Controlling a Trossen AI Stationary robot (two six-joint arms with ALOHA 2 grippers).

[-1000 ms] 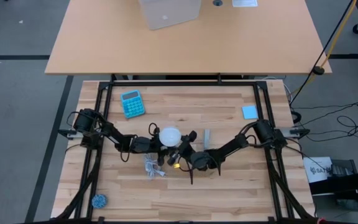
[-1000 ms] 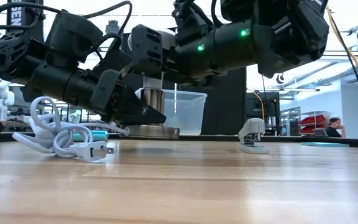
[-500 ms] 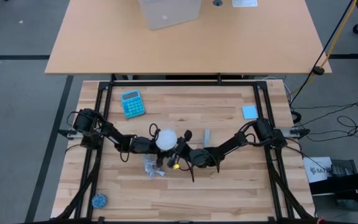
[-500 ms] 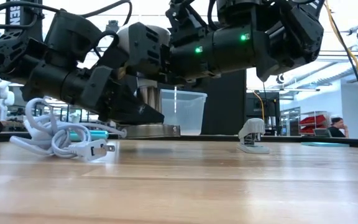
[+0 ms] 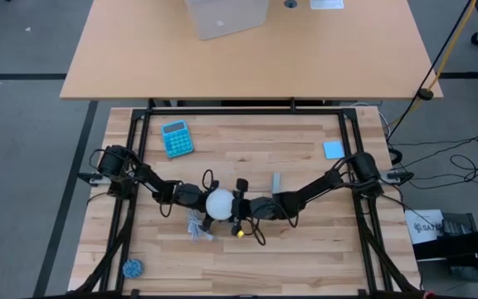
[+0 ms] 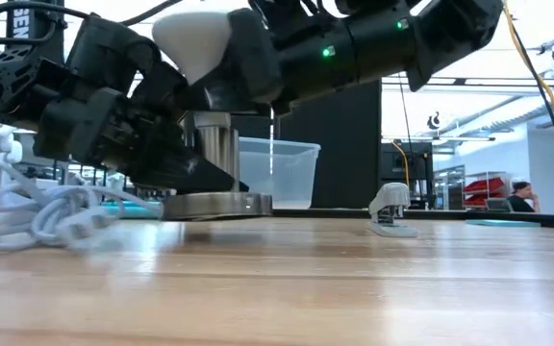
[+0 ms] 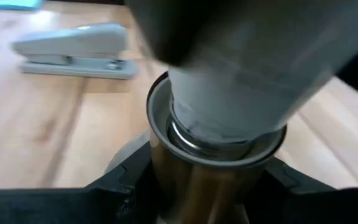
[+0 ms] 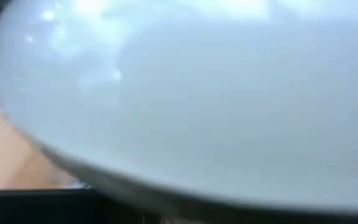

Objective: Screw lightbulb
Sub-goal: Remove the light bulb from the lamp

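Observation:
The white lightbulb [image 5: 220, 203] stands dome up with its neck [image 7: 229, 118] in the mouth of a shiny metal socket [image 6: 210, 154]. The socket's round foot [image 6: 217, 204] is at the tabletop; whether it rests flat there I cannot tell. My left gripper [image 5: 197, 199] comes from the table's left and is shut on the socket. My right gripper [image 5: 236, 208] comes from the right and is shut on the bulb, whose dome [image 8: 185, 99] fills the right wrist view. The socket's white cord [image 5: 197, 226] lies bunched on the table just in front. My left gripper pinches the socket's upright barrel [image 7: 191, 186] between its two fingers [image 7: 123, 183], one on either side. The fingers come nearly level from the table's left. The socket stands upright. My right gripper holds the bulb's wide white head [image 6: 195, 43], coming nearly level from the table's right. The gripper body hides the place of contact. The bulb stands upright with its neck down in the socket.
A blue calculator [image 5: 177, 138] lies at the far left, a grey stapler [image 5: 276, 181] just right of centre, a blue pad [image 5: 333, 149] at the far right, and a blue ball [image 5: 131, 267] at the near left corner. A clear bin [image 6: 282, 173] stands beyond the table.
My right gripper has shut on the bulb's head and rolled at the wrist. The bulb and socket have shifted toward the table's near edge, both grippers going with them. The cord has been dragged toward the left.

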